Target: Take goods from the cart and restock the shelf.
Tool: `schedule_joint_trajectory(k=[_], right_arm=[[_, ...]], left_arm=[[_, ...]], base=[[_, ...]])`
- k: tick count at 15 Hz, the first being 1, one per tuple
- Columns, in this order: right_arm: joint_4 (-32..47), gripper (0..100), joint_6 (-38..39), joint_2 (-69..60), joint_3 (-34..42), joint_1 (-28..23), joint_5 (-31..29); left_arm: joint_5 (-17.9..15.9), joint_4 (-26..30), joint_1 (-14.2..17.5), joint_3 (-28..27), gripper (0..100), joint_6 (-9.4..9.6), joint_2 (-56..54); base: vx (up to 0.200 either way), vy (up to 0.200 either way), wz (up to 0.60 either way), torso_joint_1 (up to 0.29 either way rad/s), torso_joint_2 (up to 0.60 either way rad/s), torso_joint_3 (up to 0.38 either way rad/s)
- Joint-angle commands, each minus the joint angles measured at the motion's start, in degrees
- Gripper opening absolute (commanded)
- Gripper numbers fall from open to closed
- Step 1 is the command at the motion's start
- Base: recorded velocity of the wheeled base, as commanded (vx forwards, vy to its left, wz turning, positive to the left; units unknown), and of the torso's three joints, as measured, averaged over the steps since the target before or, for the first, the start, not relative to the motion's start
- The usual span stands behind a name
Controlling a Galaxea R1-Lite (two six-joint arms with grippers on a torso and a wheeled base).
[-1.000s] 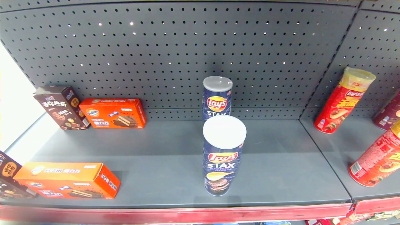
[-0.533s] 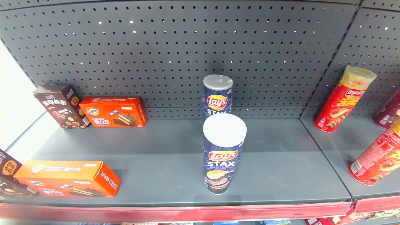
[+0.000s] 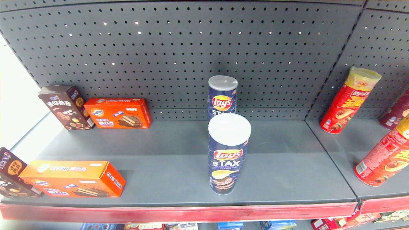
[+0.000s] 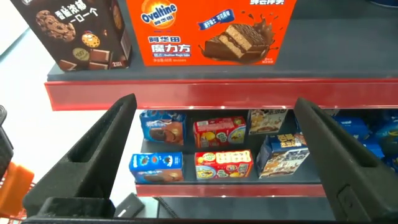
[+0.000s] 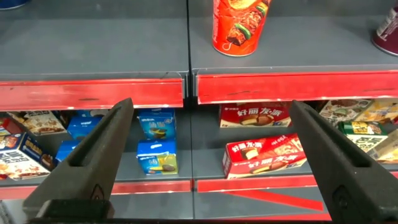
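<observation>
My left gripper (image 4: 214, 99) is spread wide with nothing between its fingers, and my right gripper (image 5: 211, 102) is the same: wide and empty. Both hang in front of the shelf (image 3: 179, 166) and below its board, with the red front edge (image 4: 348, 93) running across just beyond the fingertips. Past the left gripper, on the board, sit the orange box (image 4: 211, 31) and, beside it toward the left end, the brown box (image 4: 74, 31). Past the right gripper is the seam (image 5: 188, 43) between 2 boards, with a red can (image 5: 239, 25) standing just right of it.

From the head camera, 2 blue cans stand upright mid-board: the front can (image 3: 227, 156) near the edge, the back can (image 3: 222, 95) in line behind it by the back wall. Their long axis is vertical, so I judge any further can should go in standing.

The board I would fill lies up and ahead of both grippers. The stretch between front can and seam is nearer my right arm, and the stretch toward the orange box is nearer my left. With both grippers empty, I judge the next step is a trip to the cart; where it stands I cannot tell.
</observation>
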Motion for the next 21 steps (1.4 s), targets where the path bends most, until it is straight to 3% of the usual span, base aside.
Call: schedule_joint_trajectory(k=[1, 21], right_arm=[[-0.01, 100, 0.01, 0.11, 0.00, 0.00, -0.02], [-0.10, 100, 0.09, 0.11, 0.00, 0.00, -0.11]], left_arm=[[0.04, 0.01, 0.00, 0.00, 100, -0.08, 0.08], [0.04, -0.08, 0.00, 0.00, 100, -0.17, 0.08]], base=[[0.000, 0.000, 0.00, 0.000, 0.00, 0.000], [0.000, 0.000, 0.00, 0.000, 0.00, 0.000]])
